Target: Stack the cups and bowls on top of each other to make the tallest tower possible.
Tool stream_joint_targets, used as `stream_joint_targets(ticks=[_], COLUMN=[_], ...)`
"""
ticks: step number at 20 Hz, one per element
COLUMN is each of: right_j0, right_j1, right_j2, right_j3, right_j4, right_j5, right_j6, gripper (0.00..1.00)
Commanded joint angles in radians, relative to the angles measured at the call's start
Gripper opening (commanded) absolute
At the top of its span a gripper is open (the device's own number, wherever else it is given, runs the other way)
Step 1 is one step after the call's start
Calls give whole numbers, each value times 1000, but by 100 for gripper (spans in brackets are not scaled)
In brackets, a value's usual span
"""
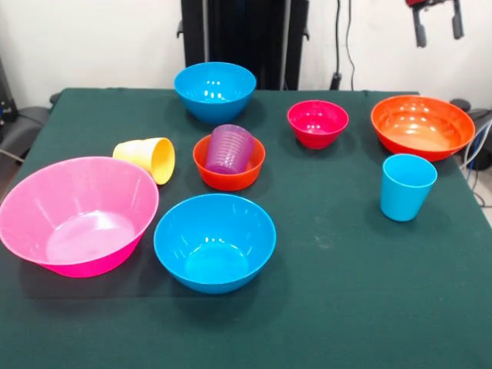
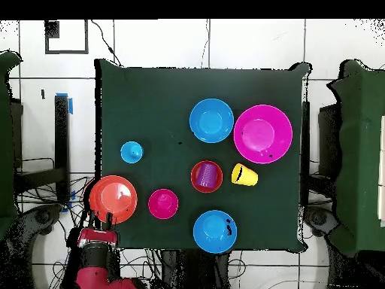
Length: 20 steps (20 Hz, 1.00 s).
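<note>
The purple cup [image 1: 229, 147] lies tilted inside the small orange-red bowl [image 1: 229, 177] at the table's middle. The yellow cup [image 1: 147, 157] lies on its side to its left. The light blue cup [image 1: 407, 186] stands upright at the right. The small magenta bowl [image 1: 317, 121] and the wide orange bowl [image 1: 422, 125] sit behind it. The big pink bowl [image 1: 77, 211] and one blue bowl [image 1: 214, 240] are in front, with the other blue bowl [image 1: 214, 88] at the back. No tower stands. My gripper [image 1: 438, 23] hangs open and empty, high above the wide orange bowl [image 2: 114, 198].
The green table [image 1: 346, 292] ends close to the wide orange bowl on the right. The black pedestal [image 1: 246, 38] stands behind the far blue bowl. In the overhead view the arm [image 2: 94, 260] sits beyond the table's edge.
</note>
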<state>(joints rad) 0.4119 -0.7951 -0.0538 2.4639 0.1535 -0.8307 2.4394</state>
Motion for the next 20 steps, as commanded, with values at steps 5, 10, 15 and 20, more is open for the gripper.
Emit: stream_joint_targets(ticks=[5, 10, 15, 20], right_j0=[-39, -153, -226, -285], right_j1=[306, 474, 564, 525], right_j2=[-134, -113, -50, -80], right_j3=[-40, -53, -50, 16], right_j4=[-26, -45, -26, 72], right_j5=[-399, -705, -899, -1044], right_j6=[336, 614, 733, 759], gripper=[100, 100, 100, 100])
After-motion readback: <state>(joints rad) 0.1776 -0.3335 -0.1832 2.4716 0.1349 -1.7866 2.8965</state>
